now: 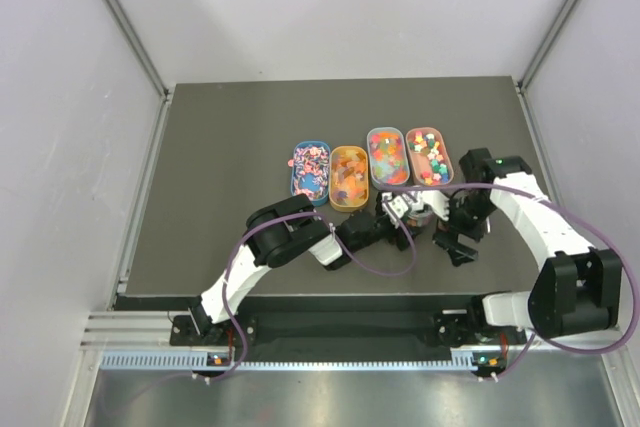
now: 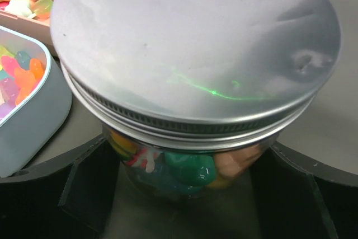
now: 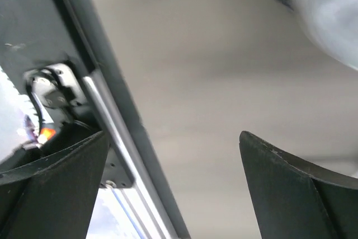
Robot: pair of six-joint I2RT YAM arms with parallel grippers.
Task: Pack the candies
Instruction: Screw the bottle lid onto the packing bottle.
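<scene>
Sitting in four oval trays lined up side by side mid-tabletop [image 1: 220,197]: the candies [image 1: 386,155]. Left to right:
- pink-black-white bits [image 1: 311,169] in blue tray [image 1: 292,175]
- orange-yellow gummies [image 1: 349,177] in orange tray [image 1: 349,207]
- rainbow gummies [image 1: 386,162] in grey tray [image 1: 386,128]
- multicoloured candies [image 1: 430,155] in pink tray [image 1: 424,128]

Also packed inside clear jar [image 2: 184,166]: green, orange and red-white pieces showing through glass. Metal lid [image 2: 196,48] on. Jar upright on the near side of the grey and pink trays, just beside the grey one in left wrist view.

Left gripper [image 2: 184,194] at the jar, fingers [image 2: 84,188] spread wide, one each side of the glass body below the lid. Pressing on the glass, not only flanking it.

Right gripper [image 1: 455,247] near the jar, on its right, apart from it. Fingers [image 3: 61,188] wide apart, nothing between them. Right wrist view blurred, showing mostly tabletop surface and edge rail.
</scene>
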